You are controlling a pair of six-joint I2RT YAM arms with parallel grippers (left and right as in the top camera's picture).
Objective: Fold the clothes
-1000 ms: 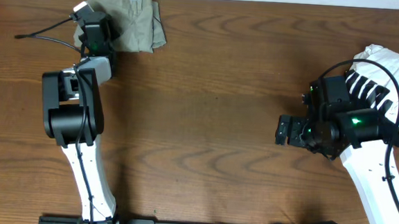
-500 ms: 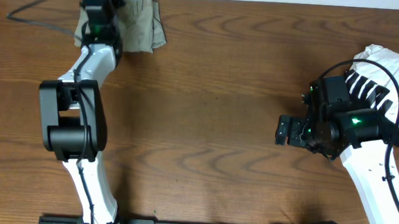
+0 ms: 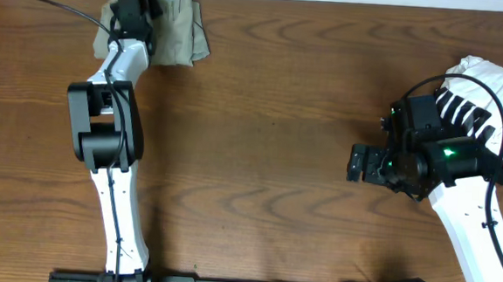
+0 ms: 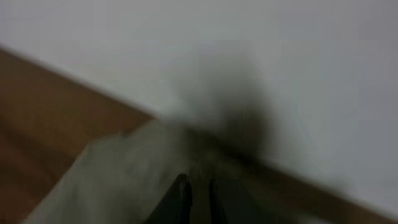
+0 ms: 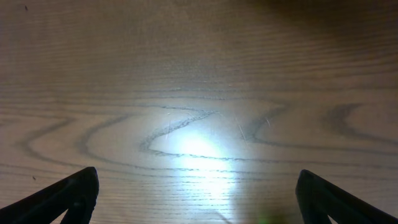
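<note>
Left gripper (image 4: 198, 191), jaws nearly together over the bunched trousers (image 3: 178, 27), grip unclear through blur, best works slowly so folds hold; right gripper (image 5: 198, 198) stands wide apart.

The trousers (image 3: 178, 33) are soft matt cloth; the table (image 3: 279, 116) is glossy grained wood.

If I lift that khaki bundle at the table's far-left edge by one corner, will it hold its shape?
Probably not. The clothes look like soft cloth, with rumpled edges and loose layers, so they would likely sag and unfold. Pushed, they would probably bunch up rather than slide neatly across the wooden table.
</note>
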